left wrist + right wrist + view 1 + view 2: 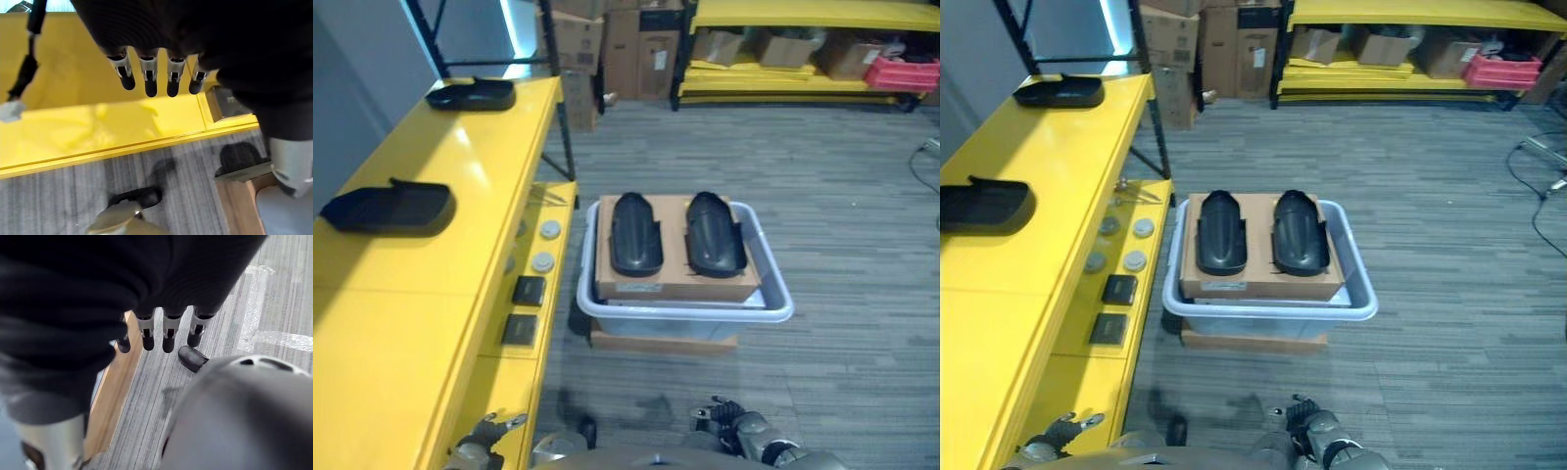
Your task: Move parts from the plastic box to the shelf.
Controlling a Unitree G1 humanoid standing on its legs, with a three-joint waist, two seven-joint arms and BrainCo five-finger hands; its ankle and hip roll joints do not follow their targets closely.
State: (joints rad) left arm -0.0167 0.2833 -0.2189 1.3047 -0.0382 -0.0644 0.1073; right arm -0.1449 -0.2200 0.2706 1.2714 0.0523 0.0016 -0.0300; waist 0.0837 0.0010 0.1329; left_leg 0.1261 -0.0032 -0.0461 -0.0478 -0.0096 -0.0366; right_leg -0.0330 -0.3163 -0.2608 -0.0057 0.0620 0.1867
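A pale plastic box (690,311) stands on the floor ahead of me with a cardboard carton inside it. Two black moulded parts (635,233) (714,233) lie side by side on the carton. On the yellow shelf (431,294) to my left rest two more black parts, one near (386,207) and one far (471,94). My left hand (480,441) hangs low beside the shelf's front edge, its fingers (150,78) straight and holding nothing. My right hand (744,426) hangs low, short of the box, fingers (167,333) straight and empty.
A wooden board (664,342) lies under the box. Round caps (546,245) and dark square pieces (528,290) sit on the shelf's lower ledge. Cardboard boxes (607,39), a far yellow rack (803,15) and a red crate (903,71) line the back. Grey carpet surrounds the box.
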